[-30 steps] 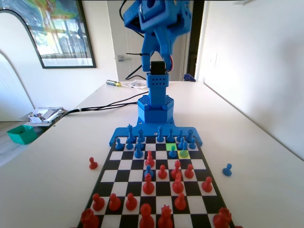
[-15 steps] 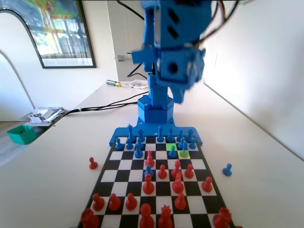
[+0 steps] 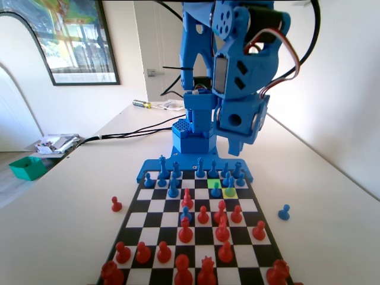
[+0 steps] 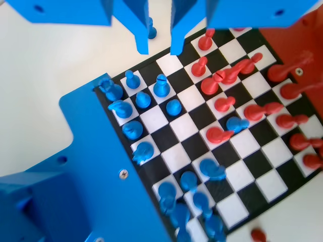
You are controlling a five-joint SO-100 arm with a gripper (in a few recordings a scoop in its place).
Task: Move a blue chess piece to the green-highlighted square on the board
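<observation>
Above the board (image 4: 184, 128) our gripper (image 4: 159, 49) hung with jaws nearly closed and empty; beside the green-highlighted square (image 3: 212, 184) stood the blue chess piece (image 3: 216, 190).

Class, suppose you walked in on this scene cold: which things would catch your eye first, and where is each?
First, the big blue arm rearing over the board's far end in the fixed view, its gripper nearly closed and empty above the pieces in the wrist view. Next, the green-highlighted square near the blue rows, then a stray blue pawn on the table right of the board.
</observation>
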